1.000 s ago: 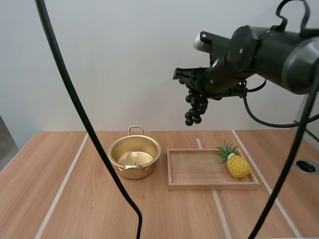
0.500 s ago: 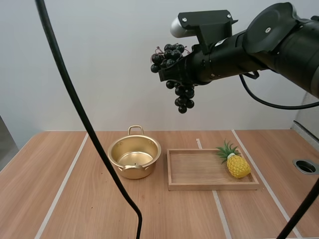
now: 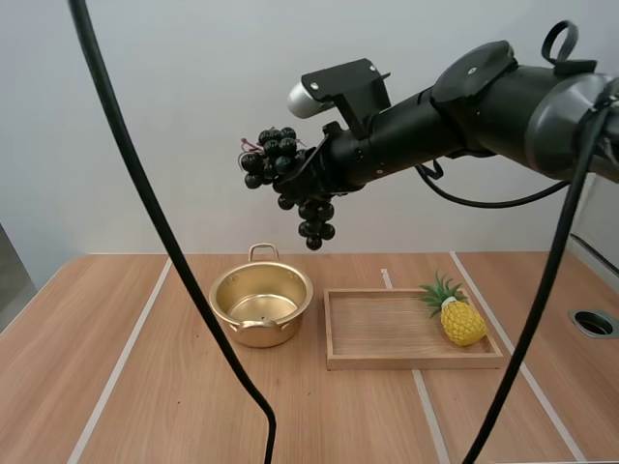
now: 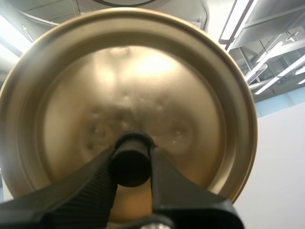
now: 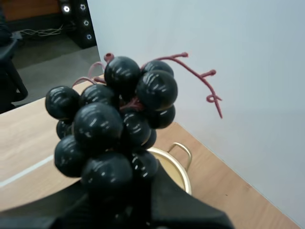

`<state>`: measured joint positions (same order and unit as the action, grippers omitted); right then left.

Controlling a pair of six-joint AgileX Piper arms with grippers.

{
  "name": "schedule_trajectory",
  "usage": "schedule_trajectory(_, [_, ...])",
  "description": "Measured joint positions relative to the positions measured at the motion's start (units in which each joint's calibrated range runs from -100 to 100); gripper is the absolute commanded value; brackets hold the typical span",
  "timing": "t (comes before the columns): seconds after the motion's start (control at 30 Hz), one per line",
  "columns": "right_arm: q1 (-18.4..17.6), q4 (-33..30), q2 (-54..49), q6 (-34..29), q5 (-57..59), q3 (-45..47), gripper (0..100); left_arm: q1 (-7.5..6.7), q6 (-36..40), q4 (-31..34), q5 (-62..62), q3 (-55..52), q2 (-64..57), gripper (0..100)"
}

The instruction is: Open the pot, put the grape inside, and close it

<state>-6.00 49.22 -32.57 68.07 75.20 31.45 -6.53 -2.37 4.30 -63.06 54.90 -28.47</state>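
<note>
Grapes [image 3: 288, 184] hang pinched in our right claw [image 3: 317, 174], well above the open pot [image 3: 290, 324] below it; we should centre the bunch over that pot and lower it close before letting go. Our left claw [image 4: 132, 157] grips the lid [image 4: 143, 71] by its knob [image 4: 129, 169].

Right gripper [image 3: 319, 161] swung leftward with its arm, grapes [image 3: 276, 153] carried from above the tray [image 3: 387, 333] to high over the pot [image 3: 261, 304] — a little lower than half a second ago, bunch no longer hanging straight down, part of it jutting left.
</note>
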Motion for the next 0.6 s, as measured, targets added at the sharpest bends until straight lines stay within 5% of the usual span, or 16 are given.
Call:
schedule_trajectory(0.3, [-4.0, 2.2, 13.8, 2.1, -0.7, 0.0, 0, 0.00, 0.0, 0.0, 0.0, 0.0, 0.0, 0])
schedule_trajectory(0.6, [-8.4, 0.7, 21.2, 2.5, -14.1, -0.7, 0, 0.00, 0.0, 0.0, 0.0, 0.0, 0.0, 0])
